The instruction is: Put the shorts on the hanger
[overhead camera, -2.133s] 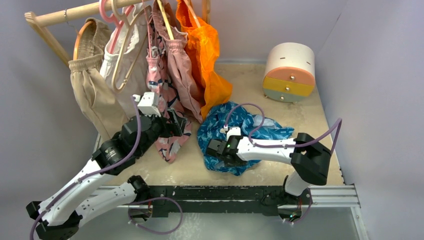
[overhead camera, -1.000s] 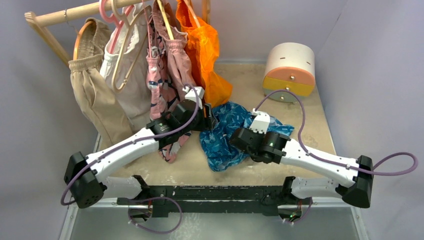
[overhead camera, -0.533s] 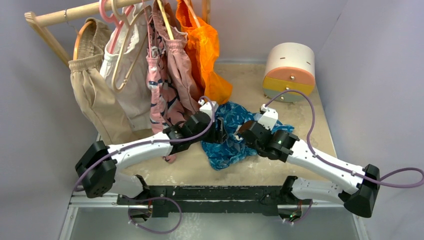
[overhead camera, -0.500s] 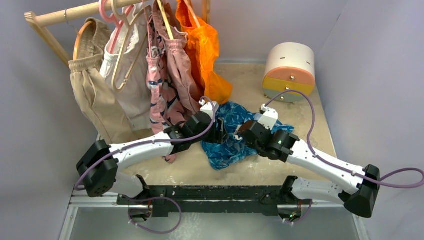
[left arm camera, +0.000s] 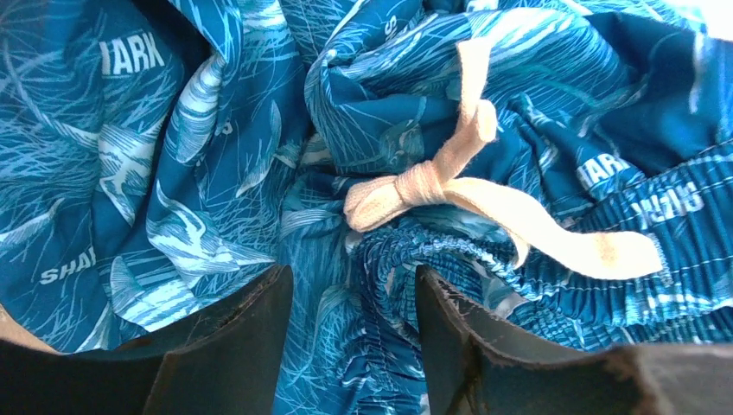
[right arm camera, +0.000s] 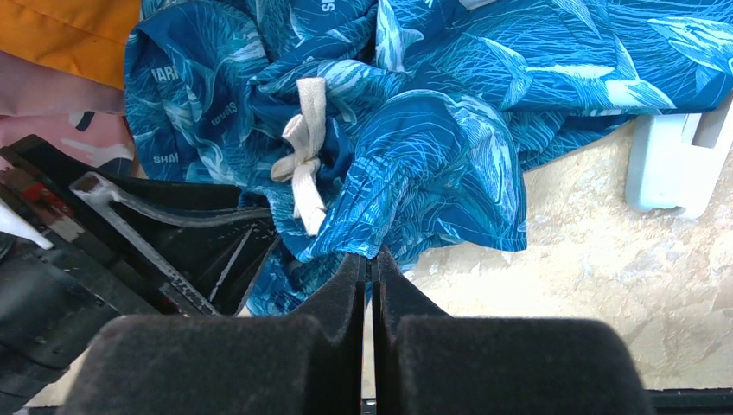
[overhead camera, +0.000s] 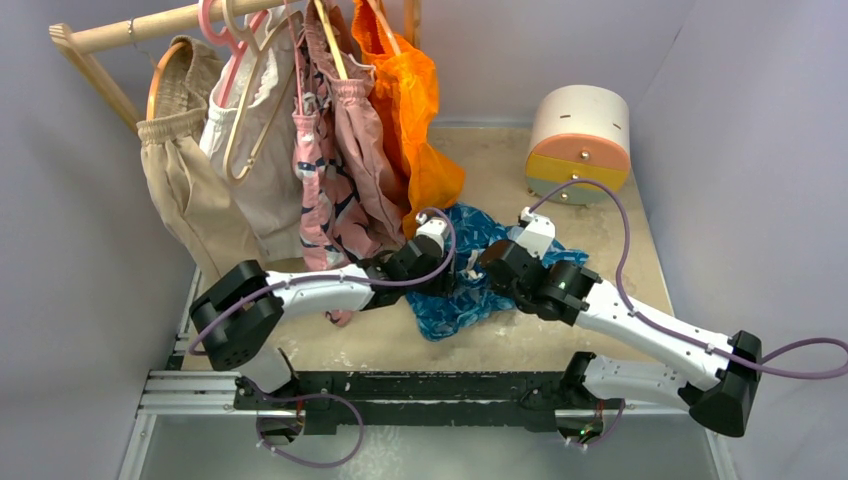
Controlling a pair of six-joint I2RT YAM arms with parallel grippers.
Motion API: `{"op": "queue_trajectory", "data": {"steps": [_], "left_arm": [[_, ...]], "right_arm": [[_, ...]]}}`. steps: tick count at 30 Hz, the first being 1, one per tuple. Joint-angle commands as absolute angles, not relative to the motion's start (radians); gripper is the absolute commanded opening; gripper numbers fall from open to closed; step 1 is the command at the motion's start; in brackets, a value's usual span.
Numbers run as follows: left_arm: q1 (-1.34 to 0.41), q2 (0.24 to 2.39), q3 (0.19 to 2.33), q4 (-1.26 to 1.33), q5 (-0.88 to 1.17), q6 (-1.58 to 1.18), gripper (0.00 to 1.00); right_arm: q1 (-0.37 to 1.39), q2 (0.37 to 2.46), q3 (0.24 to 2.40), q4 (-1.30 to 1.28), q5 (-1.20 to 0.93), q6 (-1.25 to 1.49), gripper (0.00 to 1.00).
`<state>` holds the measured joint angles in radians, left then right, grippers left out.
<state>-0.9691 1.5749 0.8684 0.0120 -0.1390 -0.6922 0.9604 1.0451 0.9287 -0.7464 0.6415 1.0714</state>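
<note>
Top view, shorts [overhead camera: 445,315]: thin blue printed cloth, crumpled in a heap on the mottled beige tabletop [overhead camera: 500,160], between the ends of the two arms.
Top view, hanger [overhead camera: 246,100]: pale beige plastic with sloped arms, hung on the round wooden rail [overhead camera: 140,28], well apart from the shorts.
Top view, left gripper [overhead camera: 452,280]: black, low against the heap's left side.
Top view, right gripper [overhead camera: 484,272]: black, at the heap's right side.
Left wrist, jaws: moderately wide, with matte black fingers [left arm camera: 229,346] straddling the gathered, ribbed elastic waistband [left arm camera: 389,268] without clamping it.
Left wrist, drawstring [left arm camera: 449,173]: flat cream woven tape, knotted, lying across the folds.
Right wrist, jaws: pressed together, pinching a fold of the shorts' edge at their tips.
Right wrist, tabletop: stone-like speckle just beside the cloth.
</note>
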Motion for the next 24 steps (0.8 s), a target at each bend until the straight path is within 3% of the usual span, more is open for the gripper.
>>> {"op": "queue_trajectory", "data": {"steps": [1,5,9,19,24], "left_arm": [[-0.988,1.566,0.882,0.015,-0.209,-0.659,0.46],[-0.990,1.476,0.930,-0.124,-0.274,-0.650,0.16],[-0.990,1.314,1.004,-0.307,-0.365,-0.661,0.00],[-0.990,1.131,1.287,-0.508,-0.462,-0.608,0.00],[-0.991,1.111,1.352,-0.638,-0.544,-0.604,0.00]], "right_arm": [[0.950,1.035,0.928,-0.716,0.666,1.048,0.00],[0.932,1.032,0.959,-0.739,0.683,1.012,0.00],[0.920,1.027,1.093,-0.793,0.711,0.932,0.00],[0.920,1.126,1.578,-0.872,0.784,0.607,0.00],[0.919,1.132,1.572,-0.825,0.707,0.557,0.00]]}}
